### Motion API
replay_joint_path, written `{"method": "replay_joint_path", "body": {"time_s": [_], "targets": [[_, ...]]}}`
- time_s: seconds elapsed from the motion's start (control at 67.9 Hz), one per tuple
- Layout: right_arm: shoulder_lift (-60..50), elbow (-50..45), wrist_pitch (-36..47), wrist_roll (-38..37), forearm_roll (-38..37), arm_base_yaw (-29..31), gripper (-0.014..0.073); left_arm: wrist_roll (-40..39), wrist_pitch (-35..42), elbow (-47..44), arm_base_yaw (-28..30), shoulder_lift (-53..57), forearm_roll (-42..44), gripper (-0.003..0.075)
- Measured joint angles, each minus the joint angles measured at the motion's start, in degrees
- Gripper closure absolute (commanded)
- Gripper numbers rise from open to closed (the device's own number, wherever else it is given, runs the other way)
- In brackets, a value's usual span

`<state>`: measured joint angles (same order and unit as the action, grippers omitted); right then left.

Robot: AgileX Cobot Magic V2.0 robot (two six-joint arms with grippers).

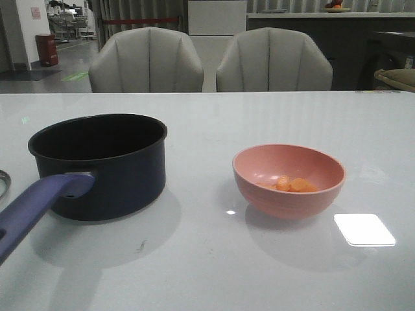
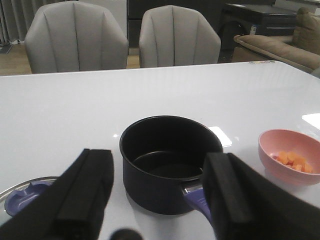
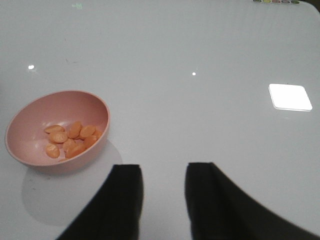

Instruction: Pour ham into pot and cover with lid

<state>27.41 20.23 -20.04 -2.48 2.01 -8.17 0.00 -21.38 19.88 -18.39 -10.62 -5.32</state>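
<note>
The dark navy pot [image 1: 107,162] stands empty on the table's left, its purple-blue handle [image 1: 35,207] pointing toward the front-left. It also shows in the left wrist view [image 2: 167,160]. A pink bowl [image 1: 288,180] at centre right holds several orange-pink ham pieces [image 1: 293,184], also seen in the right wrist view [image 3: 70,138]. The glass lid [image 2: 22,196] with its dark blue knob lies left of the pot; only its edge [image 1: 3,181] shows in the front view. My left gripper [image 2: 160,172] is open above the table, short of the pot. My right gripper [image 3: 164,170] is open and empty, to the right of the bowl [image 3: 55,130].
Two grey chairs [image 1: 146,61] stand behind the table's far edge. A bright light reflection [image 1: 364,229] lies on the white table [image 1: 214,265] right of the bowl. Neither arm shows in the front view.
</note>
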Motion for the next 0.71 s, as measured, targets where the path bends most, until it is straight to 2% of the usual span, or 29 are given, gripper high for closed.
{"method": "replay_joint_path", "body": {"time_s": [0.162,0.324,0.442,0.707], "targets": [[12.06,5.63,1.16,0.00,0.28,-3.65,0.0050,0.00,0.00,0.00,0.00,0.00,0.00,0.0276],[26.46,10.84,4.27,0.00,6.34,-7.19,0.0050,0.00,0.00,0.00,0.00,0.00,0.00,0.0276],[37.00,15.70,5.43,0.00,10.07,-7.67,0.0050,0.00,0.00,0.00,0.00,0.00,0.00,0.0276],[54.52,25.87,6.07,0.00,10.72,-7.67,0.0050,0.00,0.00,0.00,0.00,0.00,0.00,0.0276]]}}
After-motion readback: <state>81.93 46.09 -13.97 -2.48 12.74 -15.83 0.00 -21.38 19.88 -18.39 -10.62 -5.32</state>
